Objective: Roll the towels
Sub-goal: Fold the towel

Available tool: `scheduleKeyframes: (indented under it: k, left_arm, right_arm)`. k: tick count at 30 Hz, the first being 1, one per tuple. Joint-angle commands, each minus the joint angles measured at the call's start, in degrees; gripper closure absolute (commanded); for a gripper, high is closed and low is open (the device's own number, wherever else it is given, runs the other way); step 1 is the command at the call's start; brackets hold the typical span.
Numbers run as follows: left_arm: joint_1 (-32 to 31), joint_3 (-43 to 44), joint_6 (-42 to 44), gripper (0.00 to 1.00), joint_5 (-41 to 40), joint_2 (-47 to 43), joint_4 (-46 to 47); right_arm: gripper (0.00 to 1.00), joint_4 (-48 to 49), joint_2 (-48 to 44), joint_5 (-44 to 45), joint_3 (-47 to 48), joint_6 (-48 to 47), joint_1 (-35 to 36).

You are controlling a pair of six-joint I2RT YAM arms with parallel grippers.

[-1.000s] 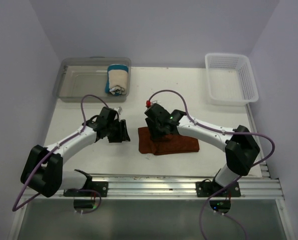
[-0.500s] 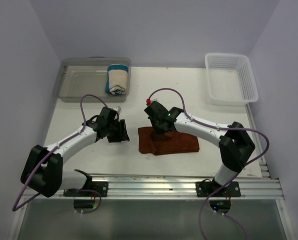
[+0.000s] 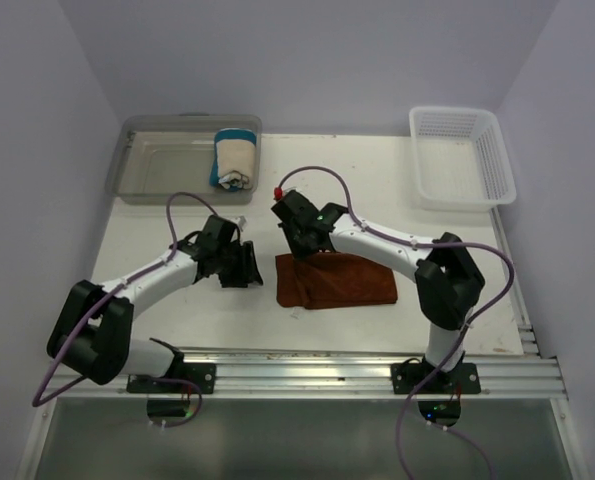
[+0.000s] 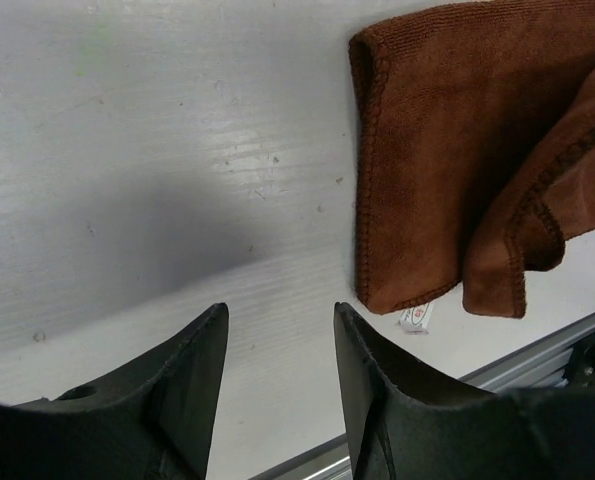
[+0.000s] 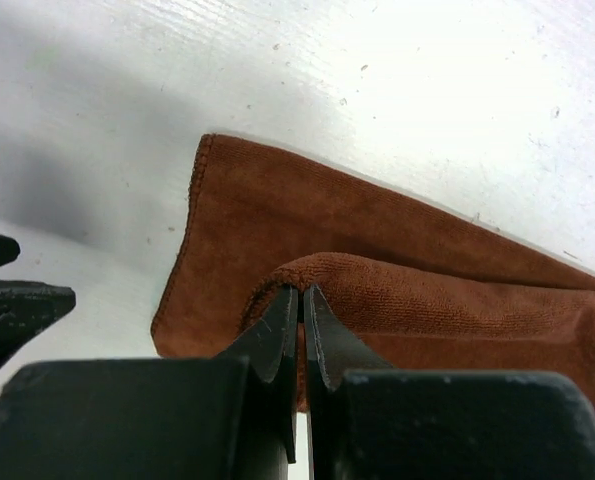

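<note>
Your right fingers (image 5: 277, 345) pinch a raised fold of the brown towel (image 5: 307, 220); your left fingers (image 4: 192, 375) hang released over the counter (image 4: 127, 120).

Back wall (image 3: 307, 60): plain and pale lilac-grey, seen rising behind the far edge of the table.
Left wall (image 3: 27, 150): the same pale tone, set close against the table's side.
Right wall (image 3: 567, 120): likewise pale and unmarked.
Table (image 3: 377, 190): white and matt; fine scratches and dark specks are shown in the wrist views.
Rail (image 3: 307, 368): slotted aluminium, laid across the table's near edge.
Light: soft and even; a blurred shadow (image 4: 127, 210) is cast on the tabletop.
</note>
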Motion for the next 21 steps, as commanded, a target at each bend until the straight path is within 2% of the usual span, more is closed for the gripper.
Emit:
scheduleKeyframes:
  k: [1,2,4,7,14,21]
  left_arm:
    - [-0.54,-0.21,-0.64,0.5,2.47,1.58,4.08]
    - [-0.54,-0.3,-0.81,0.5,2.56,2.02,4.43]
    - [-0.72,-0.57,-1.08,0.51,3.18,3.25,5.4]
    - [-0.8,-1.09,-1.34,0.51,3.09,3.96,5.84]
    - [-0.89,-1.09,-1.08,0.51,1.86,3.35,5.05]
    - [-0.8,-0.74,-0.64,0.52,1.34,3.35,4.7]
  right_arm:
    - [1.0,0.05,2.12,-1.19,3.28,-1.65,0.23]
    - [1.0,0.06,2.47,-1.19,3.63,-1.65,0.32]
    - [0.83,-0.29,3.79,-1.54,5.04,-1.47,0.32]
    - [0.71,-1.0,4.06,-1.19,6.45,-1.03,0.32]
    - [0.65,-0.91,-1.46,-0.57,4.35,0.72,0.14]
    - [0.61,2.87,-6.75,-3.22,-6.98,5.56,2.95]
